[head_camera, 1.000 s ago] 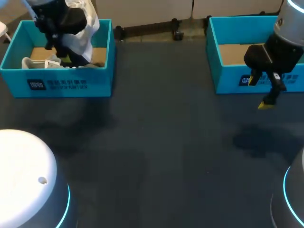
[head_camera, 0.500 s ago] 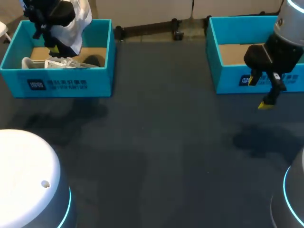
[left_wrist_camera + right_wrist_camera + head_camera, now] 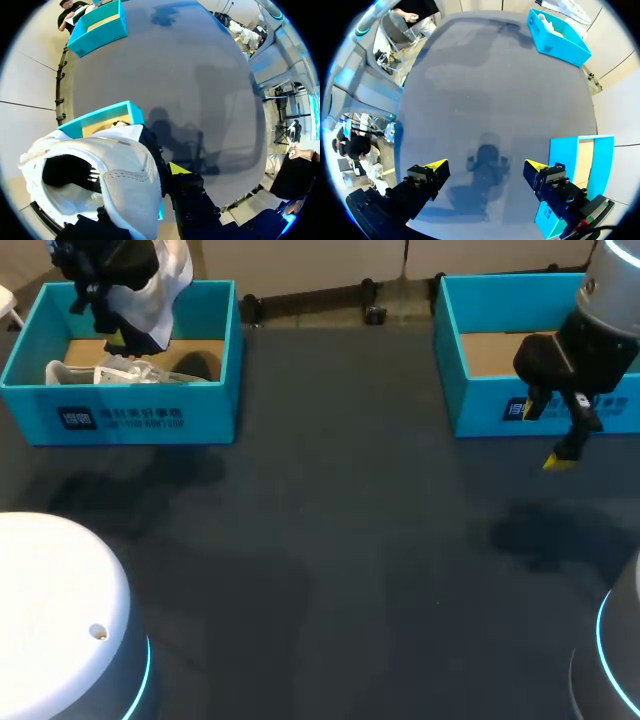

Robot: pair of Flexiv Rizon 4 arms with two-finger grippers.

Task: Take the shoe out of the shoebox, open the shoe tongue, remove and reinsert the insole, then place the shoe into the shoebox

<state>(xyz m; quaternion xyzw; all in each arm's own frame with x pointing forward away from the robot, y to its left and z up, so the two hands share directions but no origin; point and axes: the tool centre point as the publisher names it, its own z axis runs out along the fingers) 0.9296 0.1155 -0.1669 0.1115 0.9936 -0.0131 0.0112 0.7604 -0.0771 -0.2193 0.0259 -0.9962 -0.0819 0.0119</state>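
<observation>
Head view, shoeboxes: two, both turquoise and open-topped; the left shoebox stands at the far left of the table, the right shoebox at the far right, well apart.
Shoes: two, both white; the held shoe hangs above the rear of the left shoebox, and the second shoe lies on that box's cardboard floor.
Grippers: two.
Left gripper: over the left shoebox, jaws clamped on the held shoe. In the left wrist view the shoe's dark opening faces the camera and one yellow tip shows beside the shoe.
Right gripper: in front of the right shoebox and above the table, jaws spread wide with nothing between them.
Change, left arm: one second ago the held shoe hung farther right, at about the same height; it has since shifted left, with little further shift over the last half second.
Change, right arm: none visible.
</observation>
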